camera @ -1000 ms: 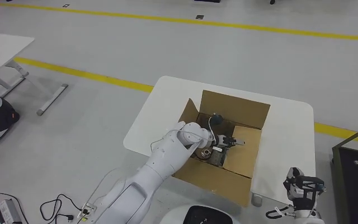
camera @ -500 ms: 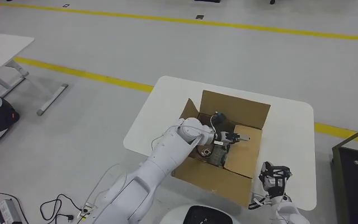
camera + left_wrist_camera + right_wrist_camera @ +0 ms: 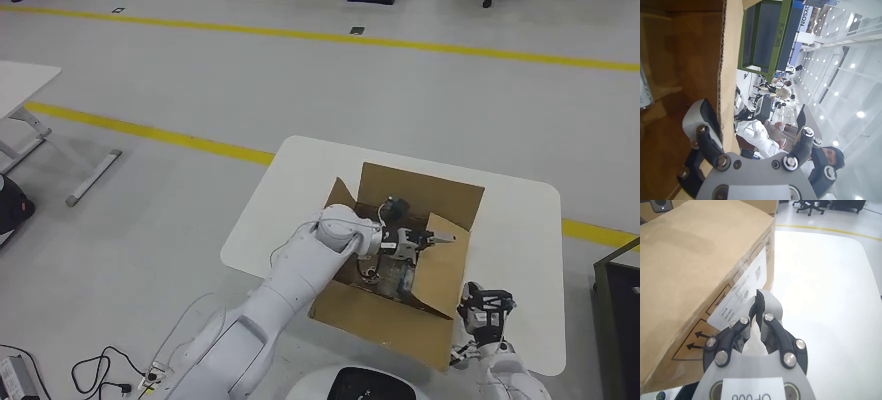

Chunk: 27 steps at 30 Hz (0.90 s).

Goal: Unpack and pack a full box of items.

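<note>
Cardboard box [image 3: 420, 190], one in all, stands open on a white table [image 3: 300, 200]. In the top view the left gripper [image 3: 432, 238] is inside it at the side flap, while the right gripper [image 3: 487, 298] is outside by the near corner. The left wrist view shows that pincer spread wide astride the flap [image 3: 729, 56], whose edge runs straight away between the fingers. The right wrist view shows the other pincer pinched together, empty, just beside the box's outer wall. Contents cannot be counted.
</note>
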{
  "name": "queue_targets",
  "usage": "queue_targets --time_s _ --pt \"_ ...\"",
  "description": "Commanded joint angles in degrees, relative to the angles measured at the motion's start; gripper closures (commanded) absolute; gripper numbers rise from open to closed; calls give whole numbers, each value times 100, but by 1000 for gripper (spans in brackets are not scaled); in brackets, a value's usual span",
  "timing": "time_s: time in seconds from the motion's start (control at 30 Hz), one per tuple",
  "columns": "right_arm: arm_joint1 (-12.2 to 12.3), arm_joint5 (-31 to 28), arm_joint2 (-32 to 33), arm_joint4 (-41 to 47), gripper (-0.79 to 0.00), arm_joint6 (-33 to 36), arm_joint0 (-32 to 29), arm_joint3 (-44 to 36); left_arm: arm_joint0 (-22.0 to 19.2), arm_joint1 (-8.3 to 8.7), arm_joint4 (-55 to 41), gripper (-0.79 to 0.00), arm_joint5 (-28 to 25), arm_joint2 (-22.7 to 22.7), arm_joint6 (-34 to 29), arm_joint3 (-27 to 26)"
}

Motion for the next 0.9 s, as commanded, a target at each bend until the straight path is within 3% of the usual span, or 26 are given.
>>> queue_targets --time_s 0.0,0.27,0.53,0.6,0.67,0.77,0.87 --pt "41 69 245 91 0 -18 -167 -188 -21 -18 -79 -785 25 59 -27 -94" --pt "200 593 1268 240 0 393 -901 -1045 -300 -197 -129 -785 25 613 8 -274" --pt "272 558 1925 546 0 538 -1417 -1624 -677 -511 -191 -785 -227 1333 214 77" --pt "269 527 1988 705 -83 544 -1448 -1637 -744 -605 -307 -785 -212 1489 220 218" --pt "272 489 2042 751 -215 539 -1486 -1655 -828 -697 -344 -785 -252 1643 279 366" --pt "273 485 2121 821 -508 533 -1546 -1688 -939 -821 -260 -785 -370 1865 433 610" --pt "276 466 2212 908 -573 523 -1610 -1727 -1056 -934 -125 -785 -339 2045 689 873"
